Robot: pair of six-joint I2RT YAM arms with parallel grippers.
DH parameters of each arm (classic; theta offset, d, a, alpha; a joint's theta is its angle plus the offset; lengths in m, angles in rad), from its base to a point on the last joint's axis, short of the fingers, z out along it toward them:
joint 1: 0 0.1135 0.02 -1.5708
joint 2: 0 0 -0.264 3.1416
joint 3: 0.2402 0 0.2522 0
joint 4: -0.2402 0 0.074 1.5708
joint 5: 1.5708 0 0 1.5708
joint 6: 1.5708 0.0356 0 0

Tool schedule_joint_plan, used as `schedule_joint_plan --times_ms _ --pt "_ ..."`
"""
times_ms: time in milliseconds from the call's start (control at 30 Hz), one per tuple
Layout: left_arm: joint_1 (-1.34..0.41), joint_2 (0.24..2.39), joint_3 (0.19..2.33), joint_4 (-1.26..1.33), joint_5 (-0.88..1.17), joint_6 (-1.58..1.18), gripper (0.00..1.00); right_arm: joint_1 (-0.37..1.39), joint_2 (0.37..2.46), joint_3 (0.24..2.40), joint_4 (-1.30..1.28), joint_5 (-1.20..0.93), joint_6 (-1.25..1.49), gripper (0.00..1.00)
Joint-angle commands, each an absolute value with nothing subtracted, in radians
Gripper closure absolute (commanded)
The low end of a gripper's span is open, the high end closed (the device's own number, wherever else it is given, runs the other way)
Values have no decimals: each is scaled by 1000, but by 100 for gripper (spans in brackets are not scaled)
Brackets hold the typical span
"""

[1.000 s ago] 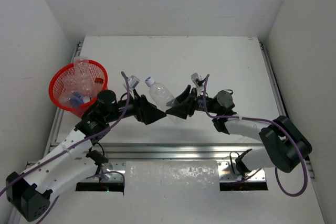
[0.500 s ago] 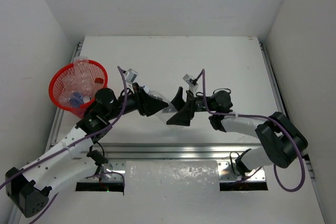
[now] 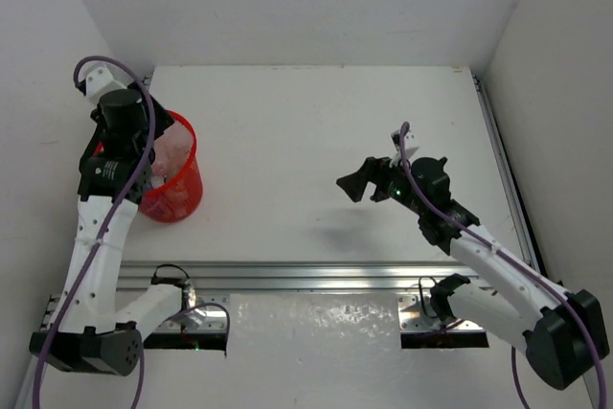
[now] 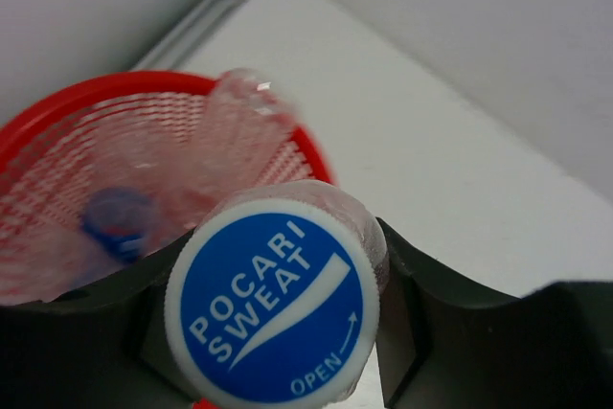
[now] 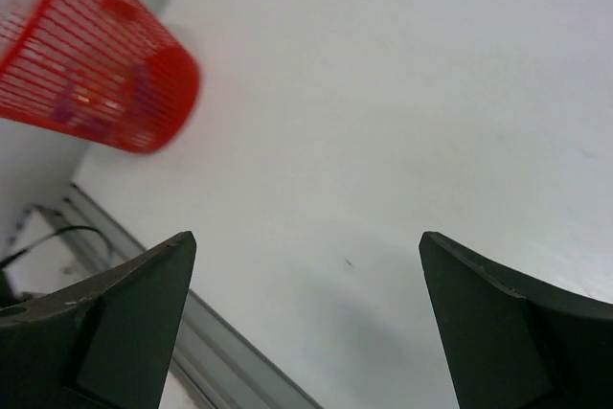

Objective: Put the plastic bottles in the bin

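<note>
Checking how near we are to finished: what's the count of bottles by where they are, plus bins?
Bottle held by the left gripper: 1
Bottles inside the bin: 2 seen, a clear one and a blue-marked one; more may be hidden
Bottles on the table: 0
Bin: 1
Total: 3 bottles seen, 1 bin

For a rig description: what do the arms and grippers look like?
The left arm and right arm have white links with black joints, and a purple cable runs loosely along each. The left gripper's fingers and the right gripper are matte black with broad, wedge-shaped tips. No markings show on them.
</note>
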State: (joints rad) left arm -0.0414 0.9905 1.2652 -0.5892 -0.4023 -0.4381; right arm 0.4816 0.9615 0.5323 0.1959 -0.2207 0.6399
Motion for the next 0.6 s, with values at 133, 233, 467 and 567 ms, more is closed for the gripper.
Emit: schedule_joint_plan --times_ms 133,233,467,567 --pt "0 1052 1359 -752 -647 -341 100 482 865 457 8 -84 558 1" --pt "0 1077 1355 -772 -598 -322 100 482 871 453 18 -106 560 1" --pt "0 1109 1302 -790 -442 -281 88 482 894 443 44 -130 568 1" --pt "0 1109 1256 -759 -330 -279 79 482 902 442 48 -138 571 1"
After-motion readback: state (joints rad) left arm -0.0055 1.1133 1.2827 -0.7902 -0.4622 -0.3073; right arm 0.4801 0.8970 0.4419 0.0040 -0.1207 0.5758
